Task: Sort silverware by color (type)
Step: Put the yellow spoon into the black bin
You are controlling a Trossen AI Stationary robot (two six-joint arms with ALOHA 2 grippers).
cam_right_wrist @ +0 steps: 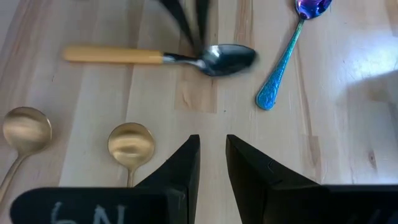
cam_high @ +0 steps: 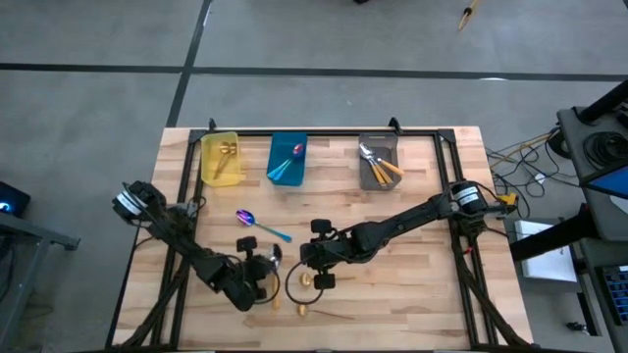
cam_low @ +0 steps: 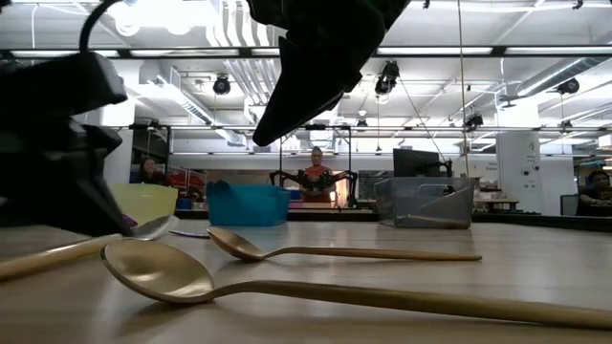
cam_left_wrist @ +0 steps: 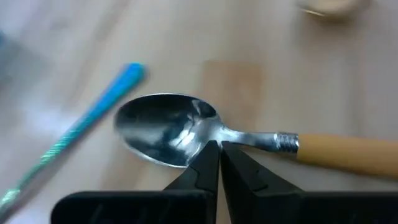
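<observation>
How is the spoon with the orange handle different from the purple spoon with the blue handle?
The orange-handled spoon has a plain silver bowl; the purple spoon has a shiny rainbow-purple one. The orange handle looks smooth, while the blue one shows a patterned end. The left claw is shut right at the orange-handled spoon's neck; no claw touches the purple spoon. The purple spoon lies flat on the wooden table.

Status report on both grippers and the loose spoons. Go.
Left gripper shut, tips at orange-handled spoon neck. Right gripper slightly open, empty, above two gold spoons. Purple-teal spoon loose close by.
</observation>
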